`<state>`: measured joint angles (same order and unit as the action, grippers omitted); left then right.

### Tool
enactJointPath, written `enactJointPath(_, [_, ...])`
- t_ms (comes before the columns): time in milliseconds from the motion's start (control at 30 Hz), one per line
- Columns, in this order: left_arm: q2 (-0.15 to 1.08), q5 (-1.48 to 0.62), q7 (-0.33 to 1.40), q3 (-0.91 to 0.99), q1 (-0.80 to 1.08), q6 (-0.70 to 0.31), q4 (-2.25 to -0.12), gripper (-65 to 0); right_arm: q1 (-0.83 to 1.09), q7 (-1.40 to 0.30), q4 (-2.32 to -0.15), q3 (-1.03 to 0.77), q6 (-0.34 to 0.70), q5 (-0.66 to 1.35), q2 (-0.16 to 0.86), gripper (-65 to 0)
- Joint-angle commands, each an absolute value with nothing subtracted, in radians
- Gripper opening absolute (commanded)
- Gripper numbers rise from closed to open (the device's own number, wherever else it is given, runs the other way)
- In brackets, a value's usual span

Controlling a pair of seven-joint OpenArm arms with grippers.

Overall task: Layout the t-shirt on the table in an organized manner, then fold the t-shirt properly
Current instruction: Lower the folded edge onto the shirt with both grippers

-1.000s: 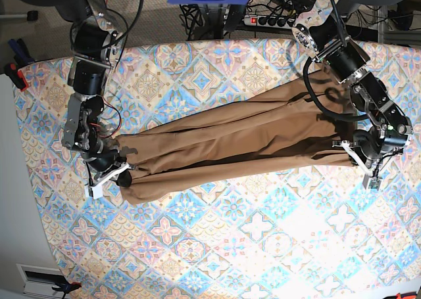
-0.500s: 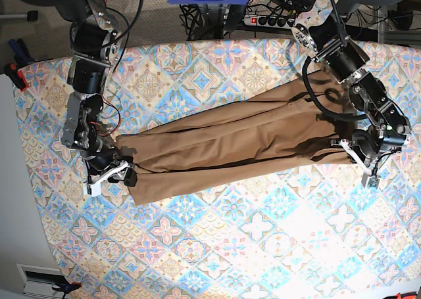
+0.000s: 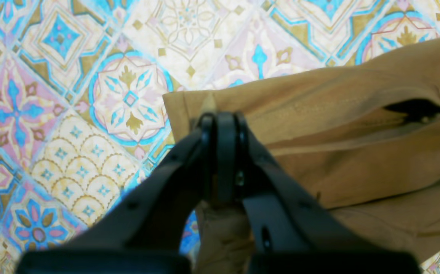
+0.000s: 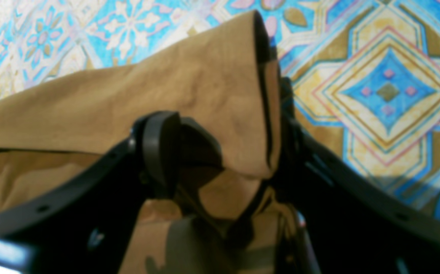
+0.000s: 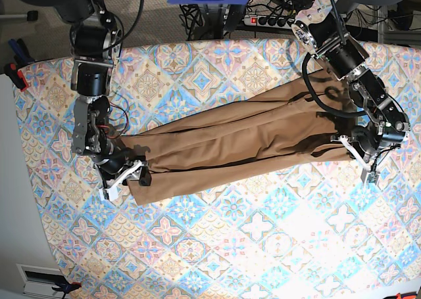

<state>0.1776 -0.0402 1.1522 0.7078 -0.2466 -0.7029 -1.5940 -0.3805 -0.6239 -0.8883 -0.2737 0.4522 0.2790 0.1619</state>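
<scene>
Across the middle of the desk (image 5: 217,246), toward its far edge, one t-shirt (image 5: 243,138) lies stretched into a long creased band, so layout is only partly done and no fold has begun. Two hands are in view: the left hand (image 3: 220,116) pinches a hem corner, while the right hand (image 4: 220,148) stands spread with cloth draped loosely between its fingers.

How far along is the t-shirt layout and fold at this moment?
Done: the t-shirt lies stretched lengthwise across the table, though bunched and creased. In hand: the left pincer is shut on one fabric edge; the right pincer stands open around the other end. Left: flattening and all folds.
</scene>
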Motion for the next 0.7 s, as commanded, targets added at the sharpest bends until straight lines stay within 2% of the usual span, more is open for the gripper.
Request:
enactJointPath(0, [0.189, -0.047, 1.138, 0.707, -0.269, -0.698, -1.61, -65.0, -0.412, -0.601, -0.905, -0.274, 0.458, 0.291, 0.173, -30.5])
enactJointPath(367, [0.189, -0.047, 1.138, 0.707, -0.269, -0.698, -1.61, -65.0, -0.415, -0.601, -0.908, -0.28, 0.456, 0.291, 0.174, -31.3])
enactJointPath(567, [0.188, -0.047, 1.138, 0.707, -0.269, -0.698, -1.61, -65.0, -0.414, -0.611, -0.998, -0.275, 0.456, 0.291, 0.174, -42.7])
enactJointPath(667, [0.188, -0.047, 1.139, 0.707, -0.269, -0.698, -1.61, -65.0, -0.414, -0.639, -1.004, -0.274, 0.455, 0.291, 0.174, -45.5])
